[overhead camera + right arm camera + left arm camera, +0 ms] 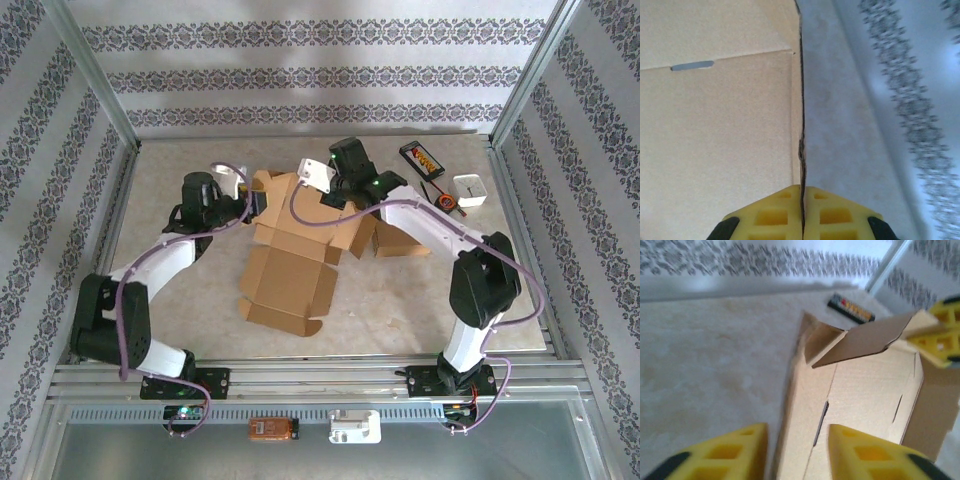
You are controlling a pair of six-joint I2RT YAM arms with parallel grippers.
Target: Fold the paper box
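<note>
The paper box lies part-formed at the centre of the tabletop, with its far panels raised and its near flaps flat. The right tool is clenched on the thin edge of one panel. The left tool is released, with its fingers astride the left wall. Step in hand: erecting the side walls. The next move probably calls for re-gripping the left wall and folding it inward.

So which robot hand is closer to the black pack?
Right. The right gripper pinches the box's edge, just left of the pack. The left gripper is across the box, farther left.
</note>
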